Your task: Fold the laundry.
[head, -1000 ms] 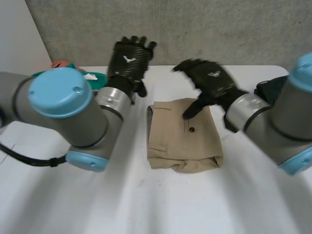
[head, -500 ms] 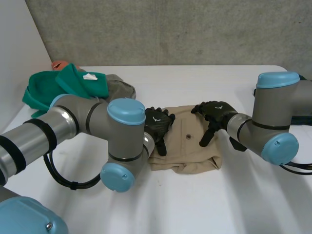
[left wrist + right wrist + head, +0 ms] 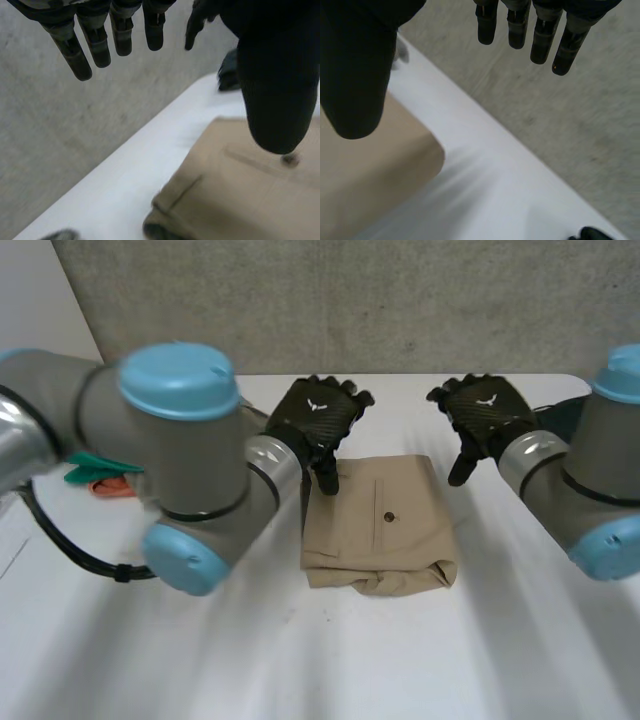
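A folded tan garment [image 3: 375, 525] with a dark button lies flat on the white table [image 3: 330, 660], its bulkier fold toward the near side. My left hand [image 3: 318, 420] hovers open over the garment's far left corner, fingers straight. In the left wrist view its fingers [image 3: 82, 50] and thumb [image 3: 272, 90] spread above the tan garment [image 3: 240, 195], holding nothing. Open too is my right hand [image 3: 483, 410], which hangs just beyond the far right corner. Its fingers [image 3: 535, 30] and thumb [image 3: 355, 75] stand apart over the garment's corner [image 3: 365, 185] and the table [image 3: 495, 190].
A green cloth [image 3: 95, 468] and an orange item [image 3: 115, 485] lie at the left, mostly behind my left arm. A dark item [image 3: 560, 415] sits at the table's far right, behind my right arm. A grey wall runs along the table's far edge.
Half a second ago both hands rested on the garment's left and right sides. Both have since lifted off and drawn back toward the far edge. The garment stays put.
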Robot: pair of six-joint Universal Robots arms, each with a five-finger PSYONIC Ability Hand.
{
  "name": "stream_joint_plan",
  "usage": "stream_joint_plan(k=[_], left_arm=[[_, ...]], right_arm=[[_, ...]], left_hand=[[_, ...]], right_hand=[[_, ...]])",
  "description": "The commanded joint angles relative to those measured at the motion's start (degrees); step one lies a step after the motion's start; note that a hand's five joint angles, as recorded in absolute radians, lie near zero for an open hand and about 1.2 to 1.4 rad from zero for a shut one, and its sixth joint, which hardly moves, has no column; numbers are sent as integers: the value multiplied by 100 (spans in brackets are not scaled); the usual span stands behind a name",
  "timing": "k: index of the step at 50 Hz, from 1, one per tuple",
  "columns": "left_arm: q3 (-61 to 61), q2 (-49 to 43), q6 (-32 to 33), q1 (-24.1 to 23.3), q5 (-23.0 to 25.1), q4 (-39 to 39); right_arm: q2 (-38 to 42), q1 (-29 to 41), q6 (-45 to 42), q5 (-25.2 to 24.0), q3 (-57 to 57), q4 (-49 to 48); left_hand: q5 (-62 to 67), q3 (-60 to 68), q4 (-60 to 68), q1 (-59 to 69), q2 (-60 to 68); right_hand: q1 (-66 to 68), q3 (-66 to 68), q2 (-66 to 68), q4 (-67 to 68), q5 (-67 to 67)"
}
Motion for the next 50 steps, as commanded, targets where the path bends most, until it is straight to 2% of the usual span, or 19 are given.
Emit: stream_joint_plan(k=[1,4,8,13,22,28,41,44,47,48,49,50], left_arm=[[-1182,1087,-243,423,2028,-51],[-1586,1360,-269,643,2679,-69],[-1868,1483,-296,802,3058,-60],[-1904,1501,-357,819,3068,-60],[-1921,1501,-463,811,3076,-43],[-1930,1501,-463,802,3076,-34],[-1939,1510,-472,802,3076,-34],[-1939,1510,-472,802,3076,-42],[-1939,1518,-472,793,3076,-43],[-1939,1518,-472,793,3076,-43],[-1939,1527,-472,793,3076,-43],[-1939,1536,-472,793,3076,-43]], right_arm=[[-1207,12,-42,-102,2143,-791],[-1226,21,-42,-259,2620,-826],[-1182,47,-60,-734,3235,-1203],[-805,135,-69,-911,3579,-1994],[267,539,-639,-411,3115,-2776],[629,566,-930,-260,2736,-2988],[1191,706,-833,-216,1778,-2971],[1261,706,-833,-207,1646,-2962],[1340,715,-825,-207,1470,-2962],[1376,715,-825,-207,1418,-2953],[1463,706,-825,-207,1304,-2945],[1516,706,-825,-207,1233,-2936]], left_hand=[[-90,-38,5,64,2],[-90,-38,6,65,2],[-90,-38,6,65,2],[-90,-38,6,65,2],[-107,-54,-11,48,-15],[-123,-71,-28,31,-32],[-140,-88,-45,14,-49],[-140,-88,-45,14,-49],[-140,-88,-45,14,-49],[-140,-88,-45,14,-49],[-140,-88,-45,14,-49],[-140,-88,-45,14,-49]], right_hand=[[118,-170,-216,-346,-328],[118,-170,-216,-346,-328],[118,-170,-216,-346,-328],[118,-170,-216,-346,-328],[118,-170,-216,-346,-328],[118,-170,-216,-346,-328],[580,292,245,116,133],[1150,862,815,686,704],[2445,2157,2110,1980,1998],[2898,2610,2563,2433,2451],[4051,3763,3717,3587,3605],[4612,4324,4278,4148,4166]])
